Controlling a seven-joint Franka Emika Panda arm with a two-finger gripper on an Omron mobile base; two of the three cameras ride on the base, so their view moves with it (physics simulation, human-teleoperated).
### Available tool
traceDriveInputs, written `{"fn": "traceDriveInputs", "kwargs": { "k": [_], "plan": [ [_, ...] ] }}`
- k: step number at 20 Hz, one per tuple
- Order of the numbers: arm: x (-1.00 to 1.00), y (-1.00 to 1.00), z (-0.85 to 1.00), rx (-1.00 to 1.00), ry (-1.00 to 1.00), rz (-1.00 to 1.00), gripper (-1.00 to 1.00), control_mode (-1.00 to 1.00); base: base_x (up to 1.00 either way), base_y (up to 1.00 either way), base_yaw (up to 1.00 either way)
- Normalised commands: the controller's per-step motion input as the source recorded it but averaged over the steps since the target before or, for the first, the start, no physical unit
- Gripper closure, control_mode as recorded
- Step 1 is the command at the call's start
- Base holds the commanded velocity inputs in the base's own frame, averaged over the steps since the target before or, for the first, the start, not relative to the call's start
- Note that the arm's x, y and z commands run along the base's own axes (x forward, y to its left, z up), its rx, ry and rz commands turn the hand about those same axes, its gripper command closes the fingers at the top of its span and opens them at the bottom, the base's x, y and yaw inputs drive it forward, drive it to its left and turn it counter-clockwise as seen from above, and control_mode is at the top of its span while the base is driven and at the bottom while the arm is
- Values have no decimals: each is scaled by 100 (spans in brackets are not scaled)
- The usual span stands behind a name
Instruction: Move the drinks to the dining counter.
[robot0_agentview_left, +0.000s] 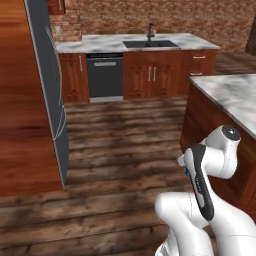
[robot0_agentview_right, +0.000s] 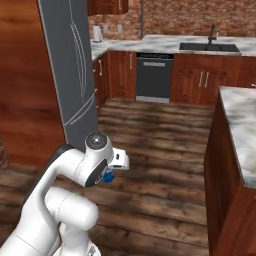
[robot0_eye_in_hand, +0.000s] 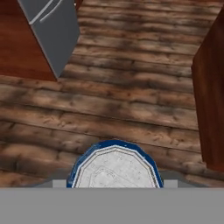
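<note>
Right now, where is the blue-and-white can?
The blue-and-white can sits in the hand, its silver top at the bottom centre of the hand view, above the wood floor, between the grey fridge and the island.

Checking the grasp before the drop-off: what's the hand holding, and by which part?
The blue-and-white can, gripped by its sides; its silver top faces the hand camera.
</note>
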Motion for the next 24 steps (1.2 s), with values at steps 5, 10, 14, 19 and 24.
{"fn": "traceDriveInputs", "kwargs": {
  "k": [5,10,14,19,24],
  "plan": [
    [0,0,0,0,0,0,100,100,79,10,0],
    [0,0,0,0,0,0,100,100,88,3,0],
    [0,0,0,0,0,0,100,100,93,0,0],
    [0,0,0,0,0,0,100,100,100,0,0],
    [0,0,0,0,0,0,100,100,100,0,0]
  ]
}}
